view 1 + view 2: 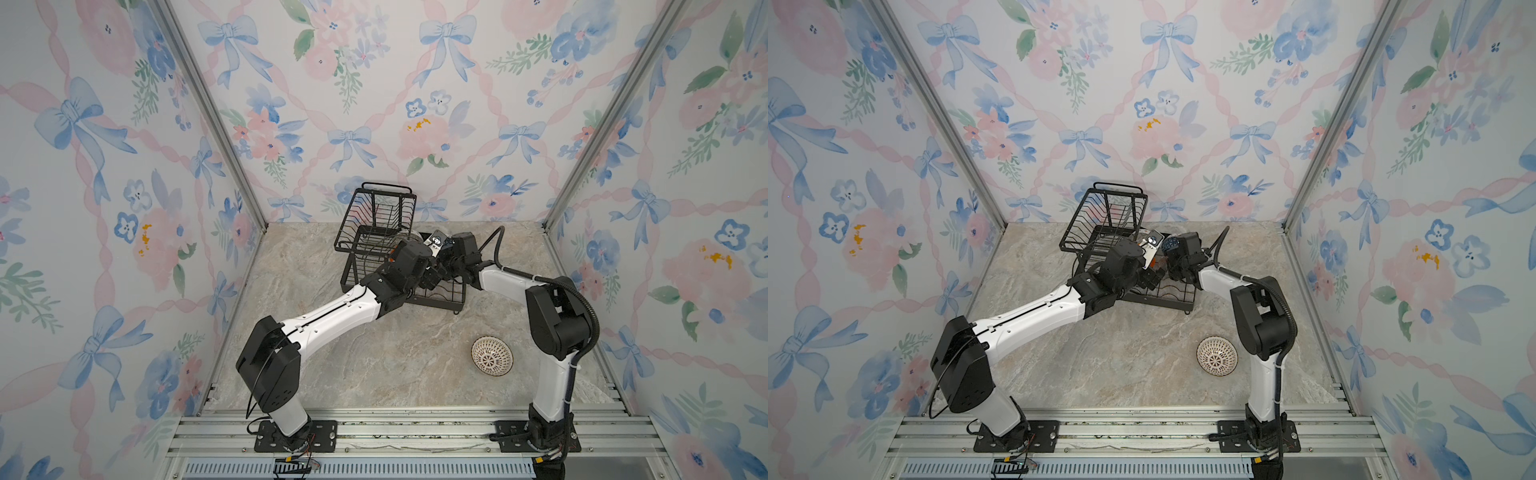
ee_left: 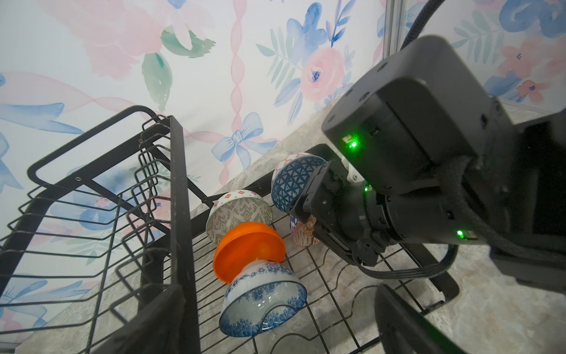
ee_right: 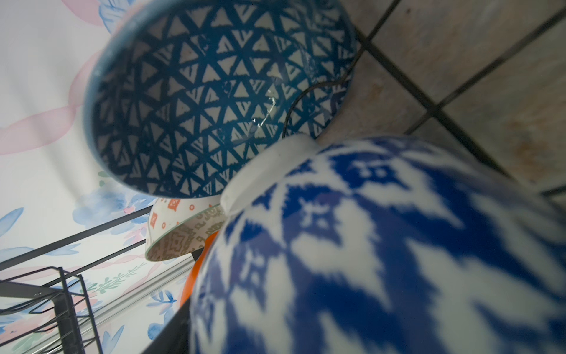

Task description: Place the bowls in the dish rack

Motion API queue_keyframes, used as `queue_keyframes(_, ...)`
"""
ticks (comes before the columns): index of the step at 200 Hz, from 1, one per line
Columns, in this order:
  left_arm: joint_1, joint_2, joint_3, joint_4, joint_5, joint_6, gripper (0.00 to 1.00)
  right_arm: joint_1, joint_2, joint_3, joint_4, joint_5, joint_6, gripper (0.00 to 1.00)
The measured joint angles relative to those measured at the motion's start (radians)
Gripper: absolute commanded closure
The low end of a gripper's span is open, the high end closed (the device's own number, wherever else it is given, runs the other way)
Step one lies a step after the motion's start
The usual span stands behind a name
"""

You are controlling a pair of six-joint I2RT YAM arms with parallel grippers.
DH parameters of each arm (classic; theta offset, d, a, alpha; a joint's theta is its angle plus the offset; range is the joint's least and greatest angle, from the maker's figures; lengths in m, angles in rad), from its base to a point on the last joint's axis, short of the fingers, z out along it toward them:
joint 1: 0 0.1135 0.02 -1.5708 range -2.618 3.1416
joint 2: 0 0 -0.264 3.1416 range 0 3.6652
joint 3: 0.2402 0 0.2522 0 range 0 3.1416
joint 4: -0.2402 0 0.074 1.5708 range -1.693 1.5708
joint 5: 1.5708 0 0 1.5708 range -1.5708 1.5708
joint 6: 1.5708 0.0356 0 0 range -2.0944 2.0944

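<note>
The right tool (image 2: 306, 202) is low in the rack's bottom tray, centre right of the left wrist view, just beside the triangle-patterned bowl (image 2: 291, 180) and a red-patterned bowl (image 2: 301, 236). Its fingers are hidden, so I cannot tell whether they are apart or gripping. The left tool (image 2: 278, 294) hovers over the tray with its fingers wide apart and empty.

Further out, a grey-patterned bowl (image 2: 239, 214), an orange bowl (image 2: 248, 248) and a blue-floral bowl (image 2: 263, 300) lean together on the wires. The rack (image 1: 386, 187) stands centre back on the counter (image 1: 374, 374). One latticed bowl (image 1: 492, 356) lies alone at lower right in both top views.

This looks like the fifth bowl being set down. Next, the right tool should back out without toppling the leaning bowls, then fetch the latticed bowl.
</note>
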Motion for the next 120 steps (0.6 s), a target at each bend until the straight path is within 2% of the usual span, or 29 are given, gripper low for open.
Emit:
queue_keyframes(20, 0.0, 0.0, 0.0, 0.0, 0.0, 0.0, 0.02, 0.0, 0.0, -0.001, -0.001, -0.001, -0.014, 0.35)
queue_keyframes(37, 0.0, 0.0, 0.0, 0.0, 0.0, 0.0, 0.02, 0.0, 0.0, -0.001, -0.003, -0.003, -0.033, 0.27)
queue_keyframes(63, 0.0, 0.0, 0.0, 0.0, 0.0, -0.004, 0.02, 0.0, -0.002, -0.002, -0.009, 0.001, -0.06, 0.26)
queue_keyframes(68, 0.0, 0.0, 0.0, 0.0, 0.0, -0.006, 0.02, 0.0, -0.005, -0.003, -0.01, 0.001, -0.065, 0.23)
queue_keyframes(120, 0.0, 0.0, 0.0, 0.003, 0.0, -0.019, 0.02, 0.0, -0.041, -0.02, -0.02, 0.012, -0.099, 0.16)
